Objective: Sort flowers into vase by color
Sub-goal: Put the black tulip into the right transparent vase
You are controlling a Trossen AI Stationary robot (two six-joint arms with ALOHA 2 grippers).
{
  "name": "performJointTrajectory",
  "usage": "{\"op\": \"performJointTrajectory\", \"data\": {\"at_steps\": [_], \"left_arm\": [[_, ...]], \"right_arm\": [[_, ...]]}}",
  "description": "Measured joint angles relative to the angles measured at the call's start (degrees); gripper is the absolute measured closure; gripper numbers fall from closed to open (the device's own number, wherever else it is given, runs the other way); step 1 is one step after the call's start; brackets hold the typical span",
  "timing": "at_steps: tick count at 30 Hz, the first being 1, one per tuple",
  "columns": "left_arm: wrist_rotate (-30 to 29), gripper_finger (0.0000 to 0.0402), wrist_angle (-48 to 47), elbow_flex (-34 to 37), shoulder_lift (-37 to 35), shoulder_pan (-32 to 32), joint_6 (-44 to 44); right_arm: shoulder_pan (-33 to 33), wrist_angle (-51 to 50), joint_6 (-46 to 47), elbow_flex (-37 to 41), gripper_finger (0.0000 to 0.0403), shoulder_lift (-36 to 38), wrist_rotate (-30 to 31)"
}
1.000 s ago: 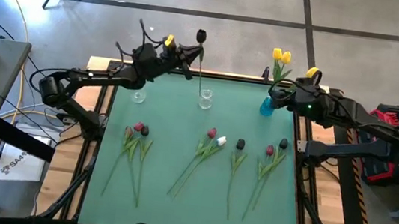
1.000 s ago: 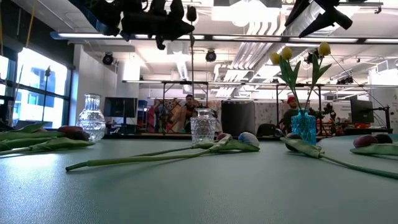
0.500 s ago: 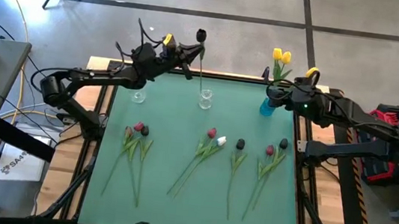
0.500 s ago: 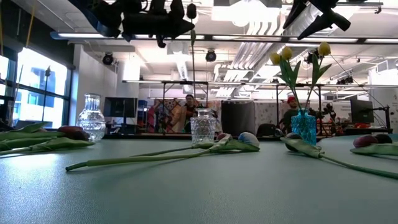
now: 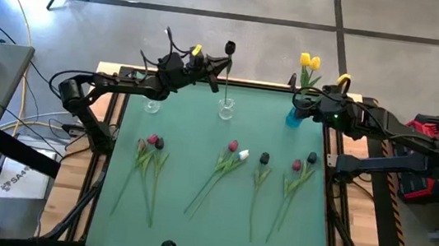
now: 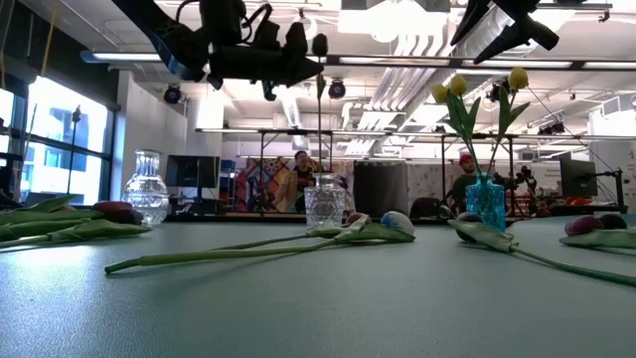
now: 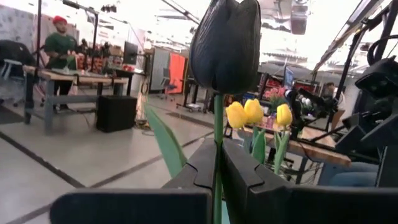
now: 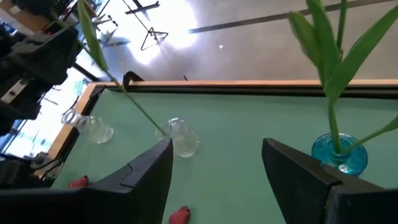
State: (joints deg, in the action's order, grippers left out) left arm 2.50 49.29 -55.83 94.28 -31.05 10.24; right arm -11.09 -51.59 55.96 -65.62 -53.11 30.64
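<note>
My left gripper (image 5: 212,63) is high over the table's far edge, shut on a black tulip (image 7: 225,43). The tulip's thin stem (image 6: 320,129) runs down to the mouth of the middle clear vase (image 5: 226,108). My right gripper (image 8: 217,168) hovers open beside the blue vase (image 5: 293,116), which holds three yellow tulips (image 5: 309,63) by their stems. The other flowers lie flat on the green mat in several small groups (image 5: 150,150) (image 5: 231,156) (image 5: 301,170), with red, black and white heads. My left gripper pinches the black tulip's stem just below its head (image 7: 217,134) between its two fingers (image 7: 239,174). The fingers come about level from the table's left and lie across the stem. The tulip stands upright, head up, lifted off the mat, its lower end at the middle vase's mouth (image 6: 323,179).
A second clear vase (image 5: 152,105) stands at the far left of the mat. The table's wooden far rim (image 8: 249,87) runs just behind the vases. The near half of the mat (image 5: 207,229) carries only stem ends. People and benches show in the room beyond.
My left gripper has moved toward the table's right edge and down, staying shut on the black tulip. The tulip's head has gone with it, so the stem now stands more upright over the middle clear vase.
</note>
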Motion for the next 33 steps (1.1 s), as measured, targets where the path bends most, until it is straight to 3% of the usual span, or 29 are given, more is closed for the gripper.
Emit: {"op": "performJointTrajectory", "data": {"at_steps": [3, 8, 13, 20, 24, 30, 33], "left_arm": [[1.5, 0.0377, -1.4, 0.0, 0.0, 0.0, -0.2], [2.3, 0.0305, -9.0, -0.2, -0.5, 0.0, 2.0], [3.1, 0.0243, -24.8, -4.0, -0.6, -0.1, 9.4], [6.6, 0.0223, -37.7, -8.6, -0.8, 0.2, 7.7], [6.5, 0.0222, -38.3, -8.6, -2.5, 0.8, 5.8], [5.5, 0.0222, -41.9, -8.6, -7.6, 0.7, 4.4], [4.6, 0.0222, -44.7, -8.6, -10.4, 0.8, 3.5]], "right_arm": [[0.0, -0.3, 0.6, 0.0, 0.0167, 0.0, -2.1], [0.0, -7.1, 5.3, 0.0, 0.0167, -1.0, -9.5], [1.7, -18.7, 12.8, 0.0, 0.0167, -3.9, -18.0], [7.6, -26.9, 21.4, 3.2, 0.0167, -8.1, -23.7], [11.5, -20.6, 27.7, 11.6, 0.0167, -7.9, -26.0], [15.8, 2.3, 36.0, 24.6, 0.0167, -7.9, -27.5], [17.5, 4.0, 40.6, 28.1, 0.0167, -7.9, -26.0]]}}
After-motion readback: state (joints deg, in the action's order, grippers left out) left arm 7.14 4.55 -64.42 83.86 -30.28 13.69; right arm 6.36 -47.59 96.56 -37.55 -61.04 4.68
